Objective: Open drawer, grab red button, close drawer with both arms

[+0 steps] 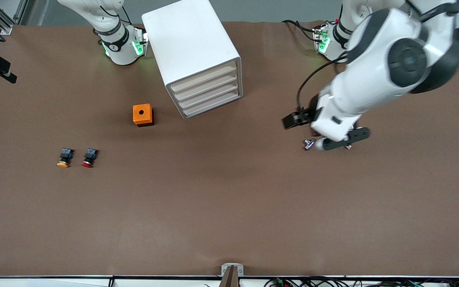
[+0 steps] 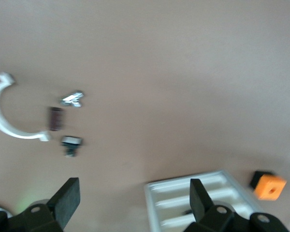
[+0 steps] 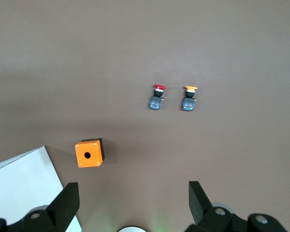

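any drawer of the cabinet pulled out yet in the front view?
No: all four drawer fronts sit flush in the white cabinet, and neither hand is at them.

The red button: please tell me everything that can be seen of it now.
The red button is a small push button with a round red cap and a black body bearing a blue mark. It lies on its side on the brown table, cap pointing toward the front camera. Close beside it, apart, lies the orange-yellow button of the same build. The orange box sits farther from the camera. Nothing touches the red button but the table; no gripper is near it.
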`<state>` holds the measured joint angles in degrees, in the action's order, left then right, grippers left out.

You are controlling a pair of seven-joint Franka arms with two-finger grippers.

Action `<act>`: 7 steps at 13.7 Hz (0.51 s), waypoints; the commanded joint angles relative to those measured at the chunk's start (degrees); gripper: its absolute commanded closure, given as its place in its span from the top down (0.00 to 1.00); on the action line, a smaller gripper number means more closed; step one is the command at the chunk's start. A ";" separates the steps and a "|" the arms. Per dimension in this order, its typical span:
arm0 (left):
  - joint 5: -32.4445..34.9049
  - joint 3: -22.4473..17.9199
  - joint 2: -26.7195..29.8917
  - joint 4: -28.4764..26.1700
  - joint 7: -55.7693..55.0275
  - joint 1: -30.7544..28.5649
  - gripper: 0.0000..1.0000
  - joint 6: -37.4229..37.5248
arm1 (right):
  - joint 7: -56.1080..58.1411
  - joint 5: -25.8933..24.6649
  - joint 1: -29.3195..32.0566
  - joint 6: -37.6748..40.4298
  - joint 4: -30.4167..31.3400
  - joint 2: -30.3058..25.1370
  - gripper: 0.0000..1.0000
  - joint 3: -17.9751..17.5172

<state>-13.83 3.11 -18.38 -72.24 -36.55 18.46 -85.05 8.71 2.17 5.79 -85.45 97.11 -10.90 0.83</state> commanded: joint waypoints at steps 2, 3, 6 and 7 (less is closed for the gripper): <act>1.70 0.67 7.20 -7.45 11.21 -7.45 1.00 3.84 | -2.30 -0.76 -0.96 -0.59 2.29 -2.38 1.00 -1.45; 3.01 0.67 9.13 -10.00 14.63 -8.96 1.00 3.76 | -1.77 -0.76 -0.34 -0.50 2.38 -2.38 1.00 -1.01; 5.56 0.75 14.85 -18.87 21.32 -13.09 1.00 0.35 | 0.08 -0.59 0.45 0.55 2.56 -2.46 1.00 -0.05; 5.66 0.67 17.13 -22.90 23.52 -14.58 1.00 -2.46 | 0.08 -0.59 0.63 0.64 2.64 -2.46 1.00 -0.04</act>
<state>-9.46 3.11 -7.87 -85.30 -16.78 6.21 -82.53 7.94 1.98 5.50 -85.06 98.62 -12.06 0.96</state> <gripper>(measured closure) 0.000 0.000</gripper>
